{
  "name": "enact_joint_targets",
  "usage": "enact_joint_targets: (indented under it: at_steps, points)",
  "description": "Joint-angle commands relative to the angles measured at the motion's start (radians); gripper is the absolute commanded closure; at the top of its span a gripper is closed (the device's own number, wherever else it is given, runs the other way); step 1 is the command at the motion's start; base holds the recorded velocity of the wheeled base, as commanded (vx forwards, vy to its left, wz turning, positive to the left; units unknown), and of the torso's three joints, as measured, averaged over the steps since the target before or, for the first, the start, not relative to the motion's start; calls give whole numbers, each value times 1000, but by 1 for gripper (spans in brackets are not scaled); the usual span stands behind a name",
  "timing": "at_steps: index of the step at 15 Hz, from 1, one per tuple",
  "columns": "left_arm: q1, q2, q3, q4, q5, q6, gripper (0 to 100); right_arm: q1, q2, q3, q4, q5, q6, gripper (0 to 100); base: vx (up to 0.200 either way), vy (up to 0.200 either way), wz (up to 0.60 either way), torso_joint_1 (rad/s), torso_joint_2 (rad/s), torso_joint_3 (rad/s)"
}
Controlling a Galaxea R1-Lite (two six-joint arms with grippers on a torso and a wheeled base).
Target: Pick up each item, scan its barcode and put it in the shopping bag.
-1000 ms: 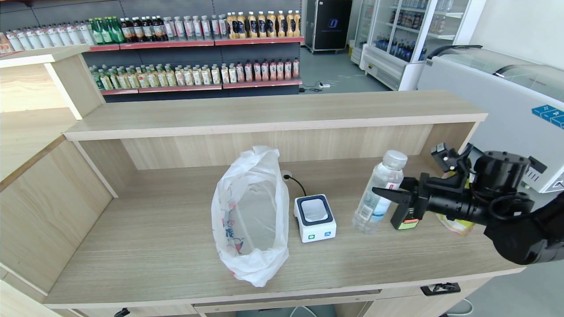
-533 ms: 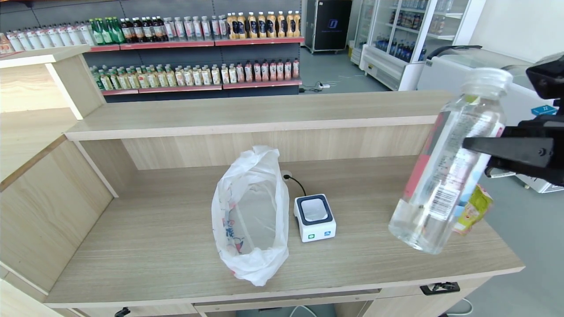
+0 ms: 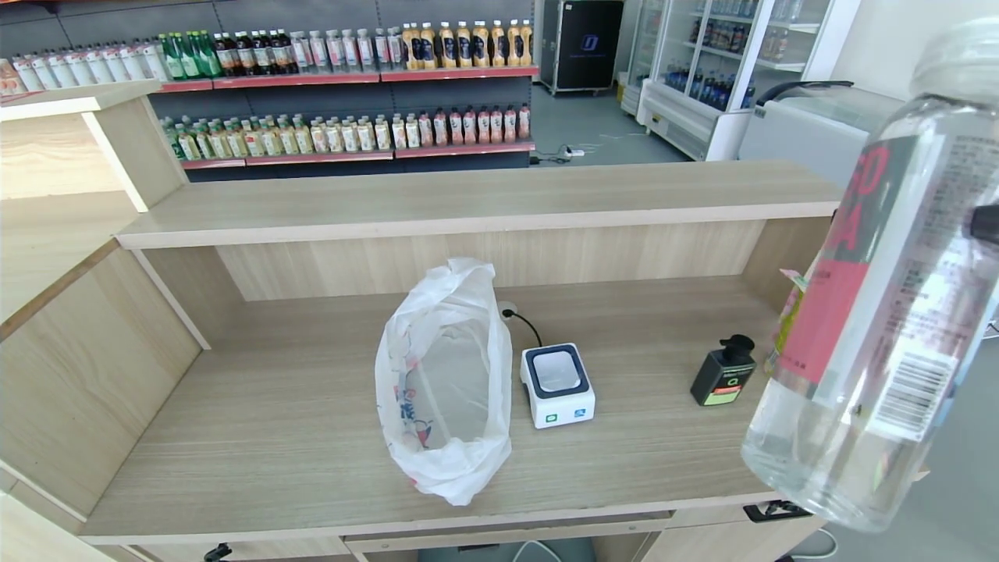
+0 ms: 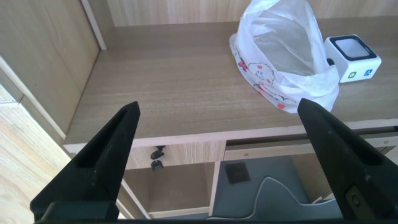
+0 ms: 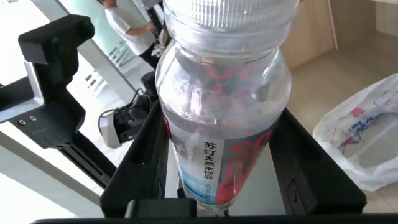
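My right gripper (image 5: 224, 168) clamps the clear, red-labelled plastic bottle (image 3: 874, 312) aloft; my left gripper (image 4: 219, 107) gapes empty. The white plastic shopping bag (image 3: 445, 382) looks empty, so I judge all scanning and bagging is yet to do

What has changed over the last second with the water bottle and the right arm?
The right gripper, shut on the water bottle, has lifted it off the counter, where it stood right of the scanner. It went up and to the robot's right, close to the head camera, and its barcode now faces that camera. The shopping bag, scanner and black pump bottle stayed put.
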Motion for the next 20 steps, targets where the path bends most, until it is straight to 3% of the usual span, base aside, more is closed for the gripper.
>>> enact_joint_targets:
  at_steps: [1, 5, 20]
  points:
    - [0, 1, 0, 0, 0, 0, 0, 17, -9, -31, 6, -1, 4, 100, 0, 0, 0, 0, 0, 0]
    - [0, 1, 0, 0, 0, 0, 0, 51, 5, -136, 2, -1, 159, 100, 0, 0, 0, 0, 0, 0]
    - [0, 1, 0, 0, 0, 0, 0, 112, -81, -110, 3, 20, 254, 100, 0, 0, 0, 0, 0, 0]
